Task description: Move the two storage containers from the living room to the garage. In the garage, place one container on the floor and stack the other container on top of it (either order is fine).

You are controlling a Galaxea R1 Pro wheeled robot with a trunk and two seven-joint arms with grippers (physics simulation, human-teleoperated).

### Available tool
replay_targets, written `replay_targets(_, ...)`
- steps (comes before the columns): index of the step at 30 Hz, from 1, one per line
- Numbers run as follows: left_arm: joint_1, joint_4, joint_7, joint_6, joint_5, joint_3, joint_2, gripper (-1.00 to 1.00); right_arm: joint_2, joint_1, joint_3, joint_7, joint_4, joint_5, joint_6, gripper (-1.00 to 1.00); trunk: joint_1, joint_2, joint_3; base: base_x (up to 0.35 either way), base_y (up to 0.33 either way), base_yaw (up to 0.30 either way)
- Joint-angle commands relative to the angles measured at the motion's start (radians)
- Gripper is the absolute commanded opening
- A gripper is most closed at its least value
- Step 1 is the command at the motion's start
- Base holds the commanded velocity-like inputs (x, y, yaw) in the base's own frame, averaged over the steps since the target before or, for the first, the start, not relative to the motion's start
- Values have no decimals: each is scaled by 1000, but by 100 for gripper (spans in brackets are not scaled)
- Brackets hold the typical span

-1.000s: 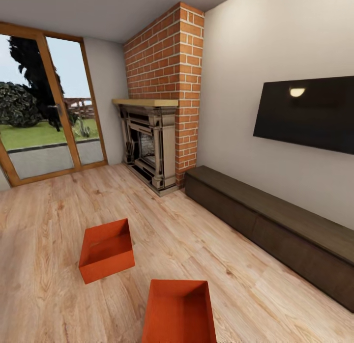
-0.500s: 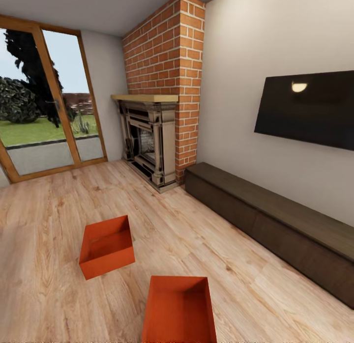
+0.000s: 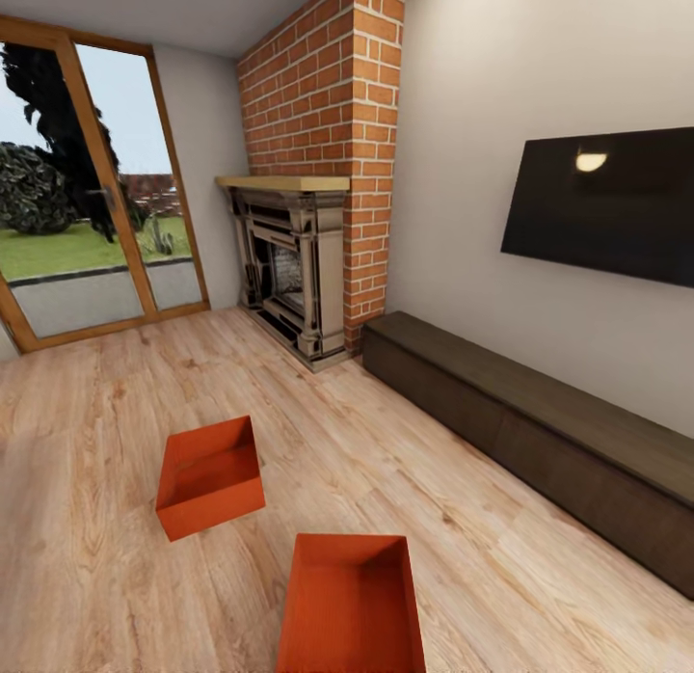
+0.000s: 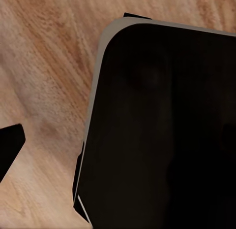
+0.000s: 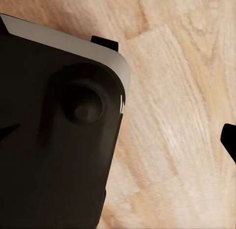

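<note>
Two orange-red open-top storage containers rest on the light wood-plank floor (image 3: 87, 557) of the living room in the head view. One container (image 3: 210, 475) lies left of centre, turned at an angle. The other container (image 3: 352, 605) lies nearer, at the bottom edge, partly cut off. Both look empty. In the left wrist view one dark fingertip (image 4: 9, 147) shows at the picture's edge over wood planks. A dark fingertip (image 5: 229, 139) shows likewise in the right wrist view. Each sits far off centre with nothing held.
A brick fireplace (image 3: 294, 268) stands at the back wall beside a glass patio door (image 3: 87, 201). A long low dark cabinet (image 3: 540, 432) runs along the right wall under a black TV (image 3: 607, 205). The robot's dark body (image 4: 162, 130) (image 5: 54, 140) looms in both wrist views.
The whole head picture has shifted: the camera has tilted slightly down and the TV and the near container sit higher in view. Both containers stay where they were on the floor.
</note>
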Motion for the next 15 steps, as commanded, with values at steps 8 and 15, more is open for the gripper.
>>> replay_targets(8, 1, -2, 1, -1, 3, 3, 0, 100, 0, -1, 8, -1, 2, -8, -6, 100, 0, 0, -14, 0, 0, 0)
replay_targets(15, 1, -2, 1, -1, 3, 3, 0, 100, 0, -1, 8, -1, 2, -8, -7, 100, 0, 0, -25, 0, 0, 0)
